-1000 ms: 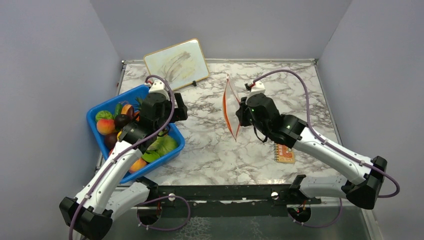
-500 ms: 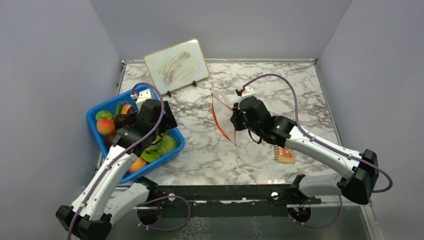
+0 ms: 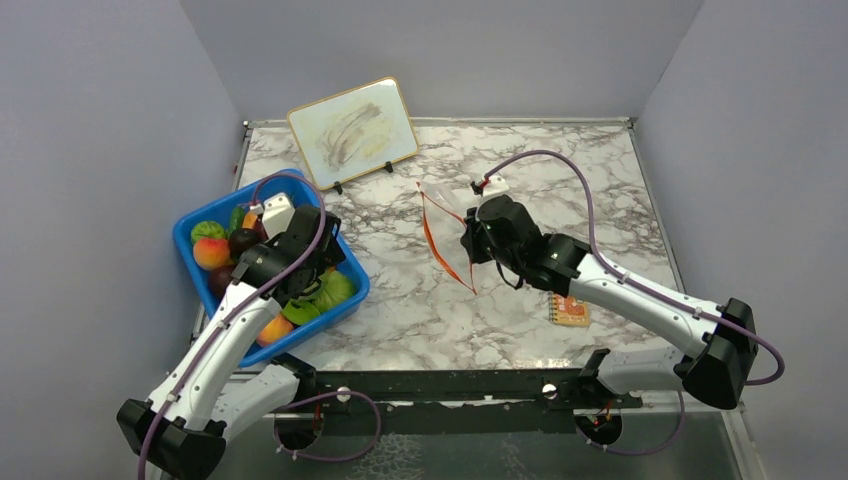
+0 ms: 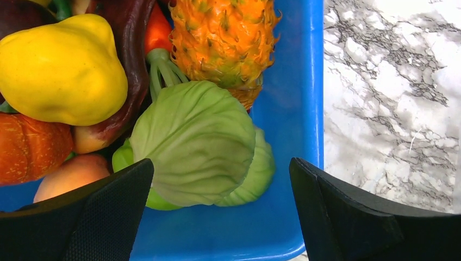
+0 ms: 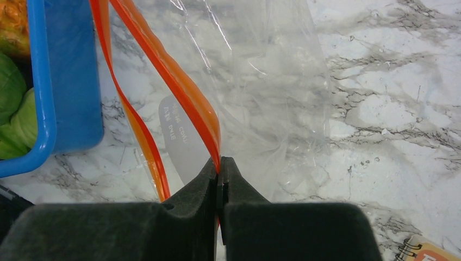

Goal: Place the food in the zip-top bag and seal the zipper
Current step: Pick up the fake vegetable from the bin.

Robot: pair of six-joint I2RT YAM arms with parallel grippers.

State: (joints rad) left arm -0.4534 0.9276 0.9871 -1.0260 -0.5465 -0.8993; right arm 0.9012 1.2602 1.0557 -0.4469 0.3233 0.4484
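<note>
Marble-veined table [image 3: 420,300] underneath, with a glossy blue tub [image 4: 304,109] on its left side, heaped with the food. The zip-top bag [image 5: 261,81], thin crinkly clear film, hangs mid-table, apart from the tub, and its mouth looks parted toward it. The right gripper [image 5: 218,163] is pinched tight on the orange-red zipper [image 5: 182,92], whose strip curves away from the jaws. The left gripper [image 4: 220,163] hovers spread wide, and it's the nearer arm. The ribbed green cabbage [image 4: 190,141] lies straight below, between its fingers. A bumpy orange pineapple [image 4: 223,38] touches it beyond, with a smooth yellow piece [image 4: 60,65] alongside.
</note>
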